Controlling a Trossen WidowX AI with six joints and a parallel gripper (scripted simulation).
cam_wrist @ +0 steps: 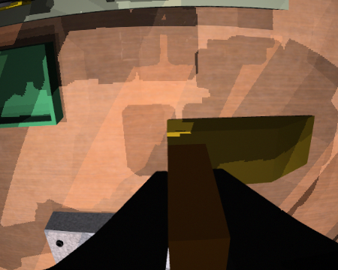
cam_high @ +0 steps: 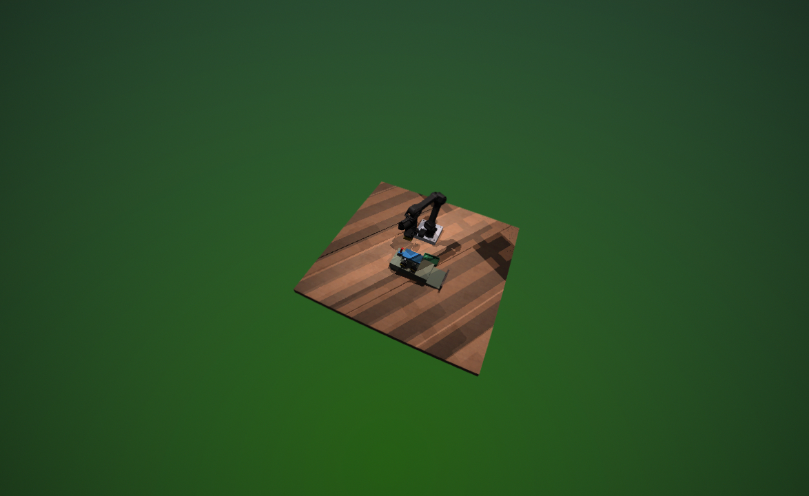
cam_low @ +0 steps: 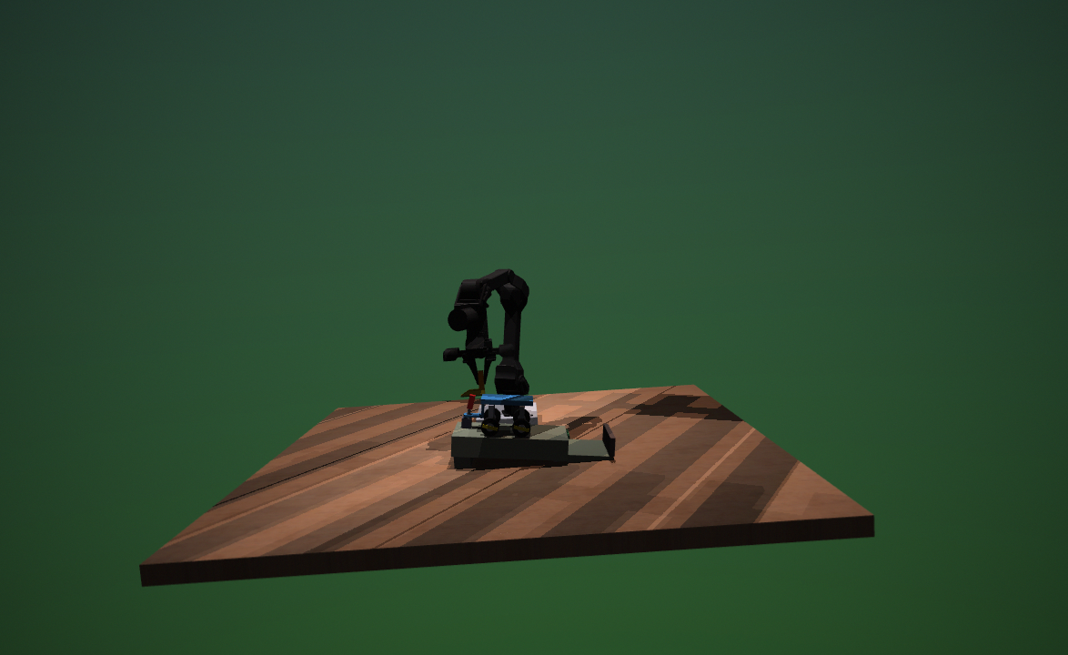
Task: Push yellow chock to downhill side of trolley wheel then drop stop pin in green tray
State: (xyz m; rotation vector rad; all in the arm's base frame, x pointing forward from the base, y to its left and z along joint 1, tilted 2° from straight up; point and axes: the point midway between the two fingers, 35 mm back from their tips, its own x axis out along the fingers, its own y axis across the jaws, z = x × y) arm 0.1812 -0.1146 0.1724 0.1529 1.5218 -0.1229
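My gripper point(cam_high: 408, 238) point(cam_low: 479, 384) point(cam_wrist: 189, 181) is shut on the orange handle point(cam_wrist: 199, 210) of the yellow chock point(cam_low: 469, 394) point(cam_wrist: 251, 150), and holds it in the air behind the ramp, on the arm's side. In the wrist view the chock's base points right; its rubber underside is hidden. The blue trolley point(cam_high: 411, 254) point(cam_low: 507, 399) stands on the grey ramp point(cam_high: 435, 279) point(cam_low: 509, 447) point(cam_wrist: 244, 4). The red-headed stop pin point(cam_high: 400, 250) point(cam_low: 471, 401) stands at its uphill, left end. The green tray point(cam_high: 437, 261) point(cam_wrist: 49, 106) lies behind the ramp; the exterior view does not show it.
The robot's pale base plate point(cam_high: 435, 236) point(cam_wrist: 76, 240) is behind the tray. An upright end plate point(cam_low: 608, 442) closes the ramp's low right end. The wooden table point(cam_high: 345, 277) point(cam_low: 358, 517) carries striped shadows.
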